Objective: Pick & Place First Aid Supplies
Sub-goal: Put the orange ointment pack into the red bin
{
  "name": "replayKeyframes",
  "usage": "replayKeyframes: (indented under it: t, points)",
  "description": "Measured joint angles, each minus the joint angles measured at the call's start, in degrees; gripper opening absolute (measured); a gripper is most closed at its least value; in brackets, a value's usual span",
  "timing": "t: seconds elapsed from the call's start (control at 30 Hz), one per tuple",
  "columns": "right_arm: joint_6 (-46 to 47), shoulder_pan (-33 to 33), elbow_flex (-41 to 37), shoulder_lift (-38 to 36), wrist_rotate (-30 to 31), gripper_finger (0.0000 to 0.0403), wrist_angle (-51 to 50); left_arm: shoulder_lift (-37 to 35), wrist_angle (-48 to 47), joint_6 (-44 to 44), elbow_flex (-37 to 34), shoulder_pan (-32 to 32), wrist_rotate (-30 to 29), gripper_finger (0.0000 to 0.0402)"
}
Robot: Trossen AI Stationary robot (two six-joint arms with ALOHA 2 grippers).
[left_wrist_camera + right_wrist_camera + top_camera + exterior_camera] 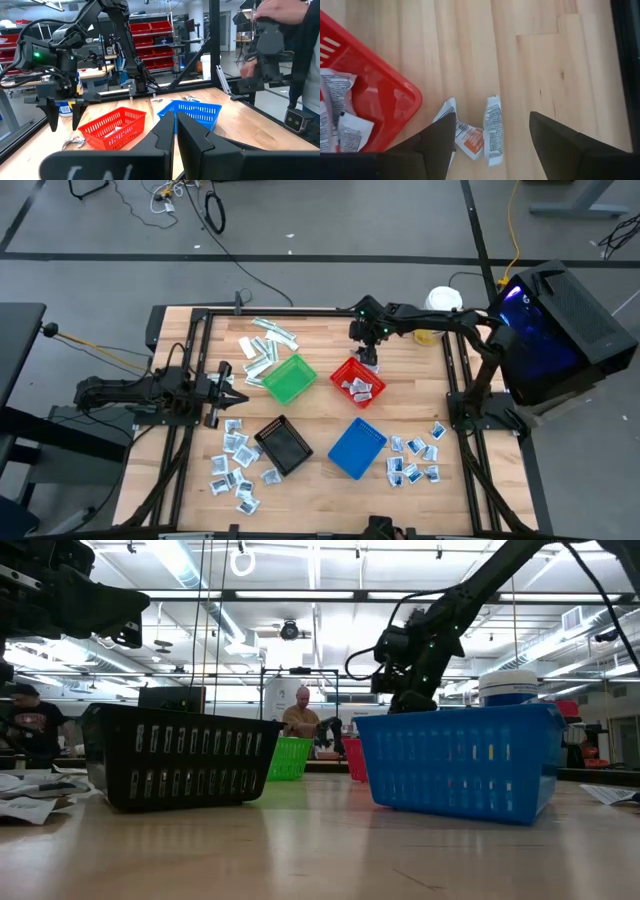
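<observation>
Two small wrapped packets, one white (492, 131) and one with an orange patch (470, 141), lie flat on the table beside the red basket's (345, 370) far corner. My right gripper (492, 120) hangs open just above them, pointing steeply down, one finger on either side, touching nothing. In the left wrist view it (62, 117) stands beside the red basket (112, 127). More packets (340, 110) lie inside that basket. My left gripper (175, 135) waits shut and level at the table's left side (225, 385).
Green (289, 378), black (283, 445) and blue (357, 447) baskets stand mid-table. Loose packets lie near left (235, 465), near right (415, 460), and strips far left (265, 340). A white-lidded tub (443, 302) stands far right. A person (295, 45) stands beyond the table.
</observation>
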Motion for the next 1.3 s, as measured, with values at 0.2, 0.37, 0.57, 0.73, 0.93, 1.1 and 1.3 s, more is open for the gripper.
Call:
replayKeyframes:
  t: [0.2, 0.37, 0.57, 0.73, 0.93, 1.1, 1.3]
  points:
    - [0.01, -0.04, 0.0, 2.24, 0.04, 0.0256, 2.02, 0.02, 0.01, 0.0, 0.01, -0.02, 0.0, 0.0025]
    - [0.07, -0.09, 0.0, 3.44, 0.07, 0.0253, 2.78, 0.02, -0.01, 0.0, 0.0, -0.01, 0.0, 0.0025]
    - [0.21, -0.09, 0.0, 4.12, 0.14, 0.0221, 3.62, 0.02, 0.01, 0.0, 0.0, 0.0, 0.0, 0.0025]
    - [0.21, -0.09, 0.0, 4.16, 0.17, 0.0176, 3.89, 0.01, 0.0, 0.0, 0.0, -0.02, 0.02, 0.0025]
    - [0.8, -0.09, 0.0, 4.16, 0.19, 0.0122, 3.87, 0.01, 0.01, 0.0, 0.01, -0.01, 0.0, 0.0025]
    - [1.61, -0.09, 0.0, 4.16, 0.19, 0.0082, 3.86, 0.02, 0.01, 0.0, 0.01, -0.02, 0.0, 0.0025]
    - [1.74, -0.09, 0.0, 4.16, 0.19, 0.0038, 3.82, 0.01, 0.01, 0.0, -0.01, -0.02, 0.01, 0.0025]
